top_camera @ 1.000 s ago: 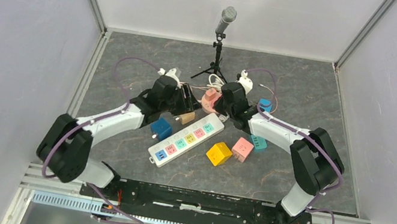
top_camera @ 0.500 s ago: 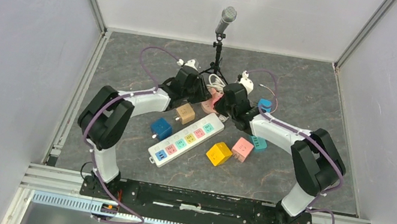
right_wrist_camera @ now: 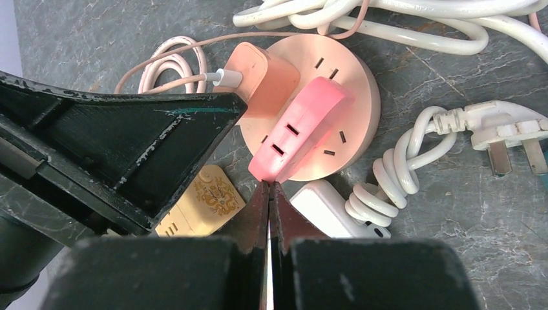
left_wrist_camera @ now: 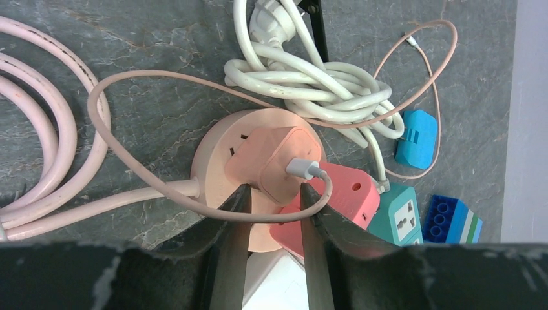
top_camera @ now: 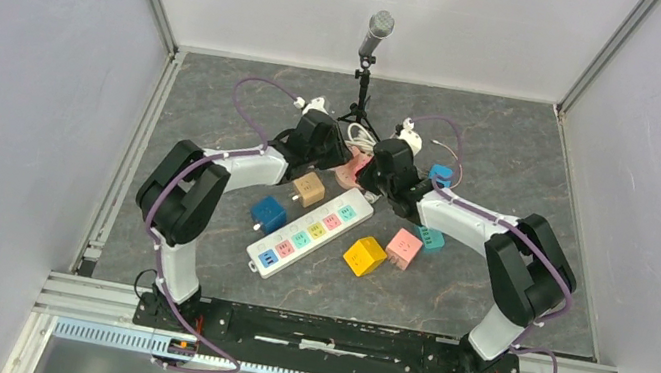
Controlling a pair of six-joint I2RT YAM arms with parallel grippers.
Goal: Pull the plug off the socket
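- The plug (left_wrist_camera: 274,161), a pale pink charger block, sits pushed into the round socket (left_wrist_camera: 210,155) at the far middle of the table (top_camera: 534,160), with a thin cable (left_wrist_camera: 129,171) running out of its face
- The left gripper (left_wrist_camera: 271,194) is spread, with a finger (left_wrist_camera: 236,226) on each side of the plug's near corner; I judge it is lined up so that closing clamps the block across its flat sides, the firmest hold on offer; whether the pads already touch cannot be told
- The cable loops across just in front of those fingers, so a closing grip could catch it along with the plug
- The right gripper (right_wrist_camera: 269,188) is clenched with nothing between its fingers, its tips at the low end of a brighter pink adapter (right_wrist_camera: 300,123) that sits on the same socket; this looks like the moment before it opens to grip that adapter; actual contact is too fine to confirm
- The two grippers come in from opposite sides and are close together over the socket, which leaves little room; the left one likely has to pull straight away from the socket face
- A white cord (left_wrist_camera: 310,81) lies coiled just beyond the socket; cubes (top_camera: 364,255) and a power strip (top_camera: 308,234) lie nearer the arms, apart from the work
- The task looks to be at the grasp step: plug seated, not yet pulled
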